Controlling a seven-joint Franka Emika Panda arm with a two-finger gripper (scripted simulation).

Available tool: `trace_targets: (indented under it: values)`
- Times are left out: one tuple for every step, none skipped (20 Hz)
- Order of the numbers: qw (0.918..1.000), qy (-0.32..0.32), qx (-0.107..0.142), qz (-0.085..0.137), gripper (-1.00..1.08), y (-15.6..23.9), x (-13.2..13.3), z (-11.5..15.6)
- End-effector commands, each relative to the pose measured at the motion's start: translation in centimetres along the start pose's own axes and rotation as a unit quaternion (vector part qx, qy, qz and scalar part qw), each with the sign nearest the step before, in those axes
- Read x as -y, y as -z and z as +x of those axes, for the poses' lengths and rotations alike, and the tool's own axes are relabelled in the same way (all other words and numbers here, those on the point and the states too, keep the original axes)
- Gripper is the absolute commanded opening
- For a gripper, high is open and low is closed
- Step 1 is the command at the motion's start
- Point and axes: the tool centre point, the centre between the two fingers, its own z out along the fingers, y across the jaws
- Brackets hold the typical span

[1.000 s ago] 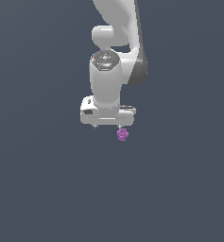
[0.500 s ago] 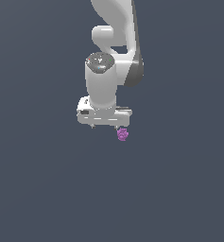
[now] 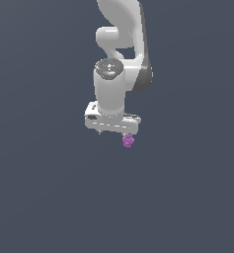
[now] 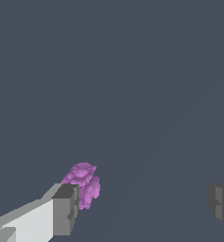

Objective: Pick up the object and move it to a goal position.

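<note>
The object [image 3: 128, 141] is a small bumpy purple-magenta blob lying on the dark grey floor. In the exterior view it shows just under the right end of the white hand. My gripper [image 3: 113, 132] hangs over it, pointing down. In the wrist view the gripper [image 4: 144, 205] is open wide, with nothing between its fingers. The object [image 4: 83, 184] sits close beside one dark fingertip [image 4: 66, 208], partly covered by it and at the edge of the gap. The other fingertip [image 4: 221, 202] is far across from it.
A flat, uniform dark grey floor [image 3: 39, 197] spreads in every direction. The white arm [image 3: 121, 29] rises above the hand and out of the frame. No other objects or edges show.
The wrist has turned a little and the hand has sunk slightly toward the floor. The object has stayed where it was.
</note>
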Motion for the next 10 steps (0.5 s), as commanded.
trace_targets:
  values:
    - [0.9998,-0.018,0.0,0.001,1.0,-0.5,0.5,-0.3]
    - [0.9996,-0.026,-0.001,0.001,1.0,-0.7,0.7,-0.4]
    - [0.9994,-0.035,-0.001,0.001,1.0,-0.9,0.9,-0.5]
    - [0.999,-0.045,-0.001,0.001,1.0,-1.1,1.1,-0.7]
    - [0.9985,-0.055,-0.002,0.002,1.0,-1.4,1.4,-0.8]
    - [0.9978,-0.066,-0.002,0.002,1.0,-1.6,1.6,-1.0]
    - [0.997,-0.077,-0.002,0.002,1.0,-1.9,1.9,-1.2]
    - [0.9961,-0.088,-0.003,0.003,1.0,-2.1,2.1,-1.4]
    - [0.995,-0.099,-0.003,0.003,1.0,-2.4,2.4,-1.5]
    - [0.9939,-0.111,-0.003,0.003,1.0,-2.7,2.6,-1.7]
